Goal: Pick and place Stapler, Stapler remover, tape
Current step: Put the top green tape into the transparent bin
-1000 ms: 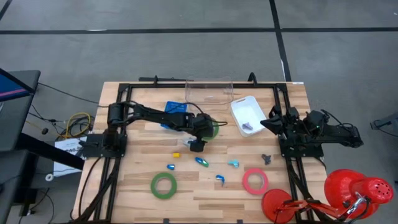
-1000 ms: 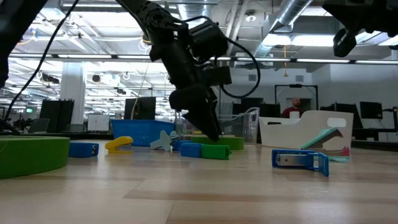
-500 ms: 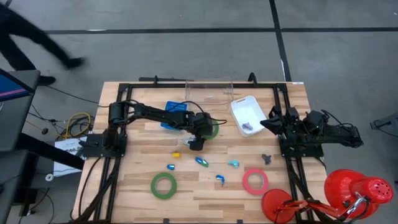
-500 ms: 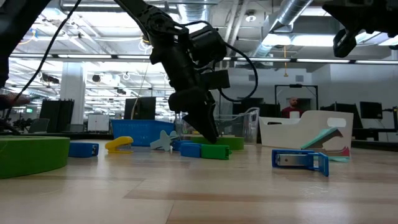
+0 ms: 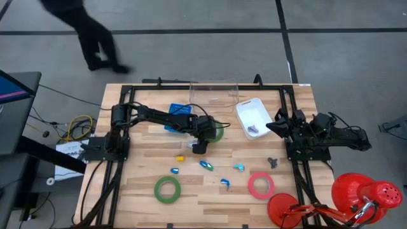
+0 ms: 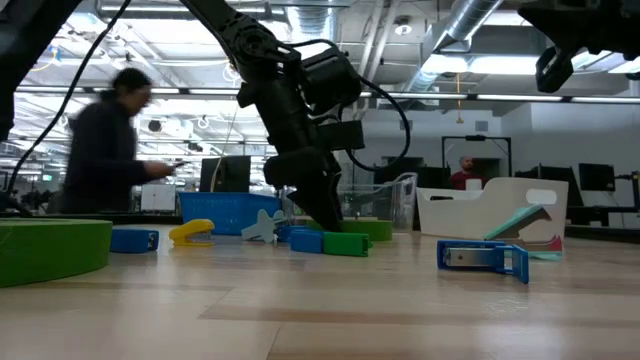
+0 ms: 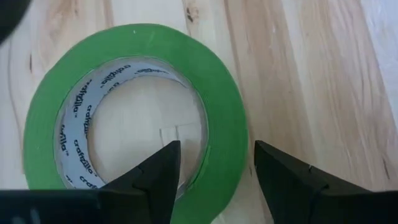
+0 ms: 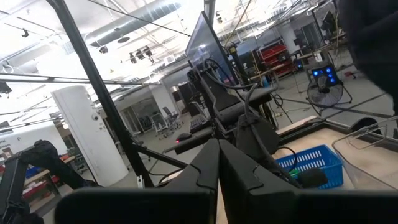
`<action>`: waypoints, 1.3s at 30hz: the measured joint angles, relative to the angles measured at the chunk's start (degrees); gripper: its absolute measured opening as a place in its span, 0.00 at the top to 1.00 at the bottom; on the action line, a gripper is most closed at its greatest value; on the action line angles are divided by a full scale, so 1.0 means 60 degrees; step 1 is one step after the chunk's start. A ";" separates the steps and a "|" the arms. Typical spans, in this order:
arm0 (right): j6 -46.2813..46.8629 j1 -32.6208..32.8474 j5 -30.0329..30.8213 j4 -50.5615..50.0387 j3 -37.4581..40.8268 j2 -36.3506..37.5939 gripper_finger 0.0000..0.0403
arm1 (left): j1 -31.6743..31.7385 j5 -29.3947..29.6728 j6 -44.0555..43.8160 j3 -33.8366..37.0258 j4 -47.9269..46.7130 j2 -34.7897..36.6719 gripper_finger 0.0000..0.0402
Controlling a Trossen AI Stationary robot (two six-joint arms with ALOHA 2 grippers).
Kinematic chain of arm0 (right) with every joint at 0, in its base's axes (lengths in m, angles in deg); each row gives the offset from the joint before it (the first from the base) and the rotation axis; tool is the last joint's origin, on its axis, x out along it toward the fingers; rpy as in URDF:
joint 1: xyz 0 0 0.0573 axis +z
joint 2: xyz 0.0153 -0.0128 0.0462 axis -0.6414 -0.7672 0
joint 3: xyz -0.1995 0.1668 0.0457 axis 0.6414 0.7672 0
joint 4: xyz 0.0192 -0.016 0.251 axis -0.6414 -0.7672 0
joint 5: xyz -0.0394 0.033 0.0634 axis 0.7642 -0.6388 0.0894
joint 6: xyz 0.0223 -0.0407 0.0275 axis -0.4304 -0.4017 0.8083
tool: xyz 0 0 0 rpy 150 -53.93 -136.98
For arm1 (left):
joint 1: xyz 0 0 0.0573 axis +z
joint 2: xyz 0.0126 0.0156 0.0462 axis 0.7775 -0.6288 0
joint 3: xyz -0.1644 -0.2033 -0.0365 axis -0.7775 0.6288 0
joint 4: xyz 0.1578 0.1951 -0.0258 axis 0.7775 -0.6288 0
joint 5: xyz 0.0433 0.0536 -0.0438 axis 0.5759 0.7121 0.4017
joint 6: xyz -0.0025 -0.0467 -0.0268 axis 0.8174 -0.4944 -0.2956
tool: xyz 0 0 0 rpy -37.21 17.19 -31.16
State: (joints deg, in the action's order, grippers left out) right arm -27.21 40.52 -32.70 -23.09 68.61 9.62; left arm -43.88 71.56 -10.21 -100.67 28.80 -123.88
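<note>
Left gripper [image 7: 214,180] down at the table over a green tape roll [image 7: 134,112]. Jaws straddle the roll's wall: one finger inside the open centre, the other outside the green rim, wall between them. Jaws still apart, a sliver of wood showing each side of the wall; no firm pinch visible yet. A wall grip makes sense here, since the roll lies flat and is too wide to span whole.

High view: same roll [image 5: 216,132] sits just beside the left gripper [image 5: 200,145], near the blue basket [image 5: 180,111] and short of the white tray [image 5: 249,114].

Other tape well apart from the jaws: second green roll [image 5: 168,189] and pinkish-red roll [image 5: 261,185], both toward the near edge. Small coloured pieces scattered between, too small to name.

Right gripper [image 8: 217,163] closed, empty, parked high at its own side.

Judgement: grasp step under way, lift to follow.
</note>
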 joint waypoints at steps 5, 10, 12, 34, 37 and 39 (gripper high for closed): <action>0.0000 0.0000 0.0000 -0.0009 0.0000 -0.0003 1.00 | 0.0000 0.0009 0.0004 0.0000 0.0000 0.0000 0.56; 0.0000 0.0000 -0.0004 -0.0047 0.0000 0.0001 1.00 | 0.0000 0.0002 0.0007 0.0000 -0.0010 0.0000 0.68; 0.0000 0.0001 0.0000 -0.0049 0.0000 -0.0003 1.00 | 0.0000 0.0002 -0.0005 0.0000 -0.0011 0.0000 0.73; 0.0004 0.0005 -0.0003 -0.0036 0.0000 0.0001 1.00 | -0.0178 0.0016 0.0000 0.0000 0.0337 0.2519 0.80; 0.0004 0.0011 -0.0004 -0.0037 0.0000 0.0000 1.00 | -0.0007 0.0212 0.0007 0.0000 0.0807 0.3008 0.80; 0.0004 0.0011 -0.0002 -0.0038 0.0000 0.0001 1.00 | 0.0179 0.0276 0.0004 -0.0007 0.1145 0.3232 0.80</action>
State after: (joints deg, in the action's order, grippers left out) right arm -27.19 40.58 -32.72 -23.32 68.61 9.63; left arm -42.80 73.22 -10.19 -100.71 35.67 -104.49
